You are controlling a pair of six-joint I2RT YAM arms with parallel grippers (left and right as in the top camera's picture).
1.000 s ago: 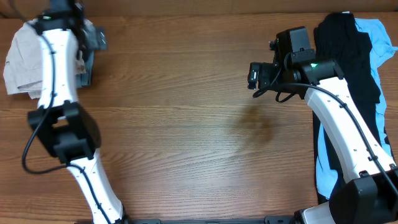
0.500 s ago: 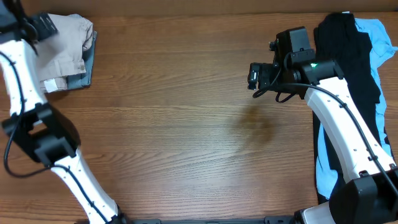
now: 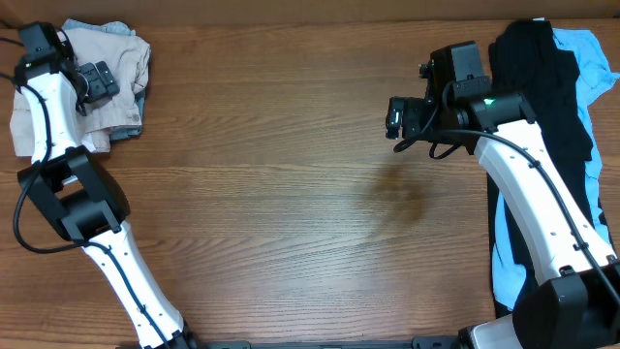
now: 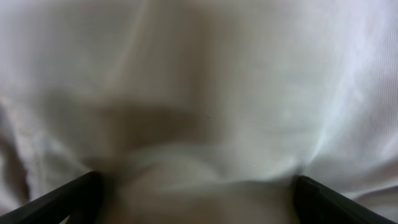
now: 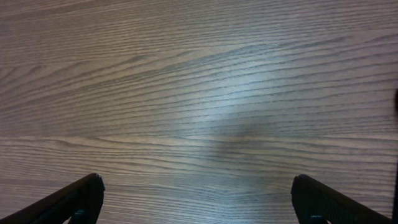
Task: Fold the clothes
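The khaki shorts [image 3: 124,60] are seen bunched at the far left corner of the worktop [image 3: 291,213], with blue denim [image 3: 116,28] showing at their edge. The left hand [image 3: 95,81] is held wide open over them, nothing gripped; contact cannot be told. The right hand [image 3: 395,118] is spread wide and empty above bare wood, near the black garment [image 3: 528,78] and the sky-blue garment [image 3: 593,68].

— Do we read any lettering, brand, number or sign in these views?
— No. We find nothing legible, from above or from either wrist.
— So we report no readable text?
— We do.
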